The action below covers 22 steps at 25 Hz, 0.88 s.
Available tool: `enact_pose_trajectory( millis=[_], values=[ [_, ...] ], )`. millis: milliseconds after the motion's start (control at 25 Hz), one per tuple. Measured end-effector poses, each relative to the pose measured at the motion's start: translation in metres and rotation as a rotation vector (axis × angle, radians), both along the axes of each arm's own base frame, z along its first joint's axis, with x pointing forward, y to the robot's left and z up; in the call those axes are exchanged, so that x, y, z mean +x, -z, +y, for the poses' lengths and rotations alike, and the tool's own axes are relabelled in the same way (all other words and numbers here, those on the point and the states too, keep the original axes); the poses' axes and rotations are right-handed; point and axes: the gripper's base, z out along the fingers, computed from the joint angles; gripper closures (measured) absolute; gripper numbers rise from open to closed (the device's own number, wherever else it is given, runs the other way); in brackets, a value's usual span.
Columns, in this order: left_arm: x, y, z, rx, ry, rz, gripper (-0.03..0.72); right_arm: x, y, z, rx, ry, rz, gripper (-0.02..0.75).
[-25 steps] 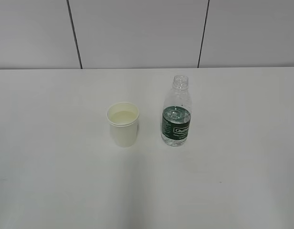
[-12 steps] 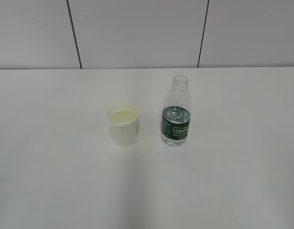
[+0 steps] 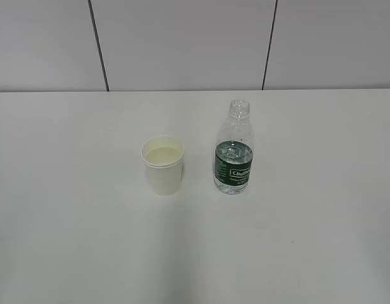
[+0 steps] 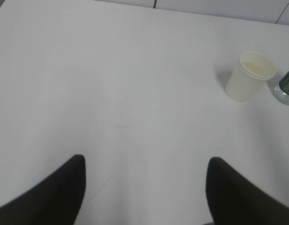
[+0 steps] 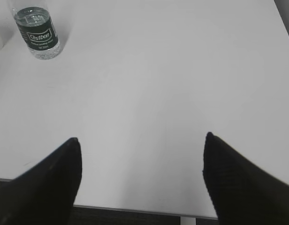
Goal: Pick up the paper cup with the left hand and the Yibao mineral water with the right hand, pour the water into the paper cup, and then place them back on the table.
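Observation:
The cream-white paper cup (image 3: 163,165) stands upright on the white table (image 3: 68,228), with liquid showing inside. The Yibao mineral water bottle (image 3: 234,152) stands upright to its right, capless, green label facing front. No gripper shows in the exterior view. In the left wrist view my left gripper (image 4: 145,161) is open and empty, far from the cup (image 4: 250,76) at upper right; the bottle's base (image 4: 287,88) shows at the right edge. In the right wrist view my right gripper (image 5: 141,139) is open and empty; the bottle (image 5: 39,31) stands far off at upper left.
A grey panelled wall (image 3: 182,44) with dark seams rises behind the table. The table's near edge (image 5: 135,209) shows below my right gripper, with dark space beneath it.

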Motion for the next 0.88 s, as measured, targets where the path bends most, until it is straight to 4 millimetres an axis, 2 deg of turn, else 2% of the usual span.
enact_pose_trajectory(
  millis=[880],
  values=[
    [0.0001, 0.0, 0.0013, 0.039, 0.004, -0.002, 0.16, 0.0, 0.0, 0.0, 0.0, 0.0, 0.0, 0.145]
  ],
)
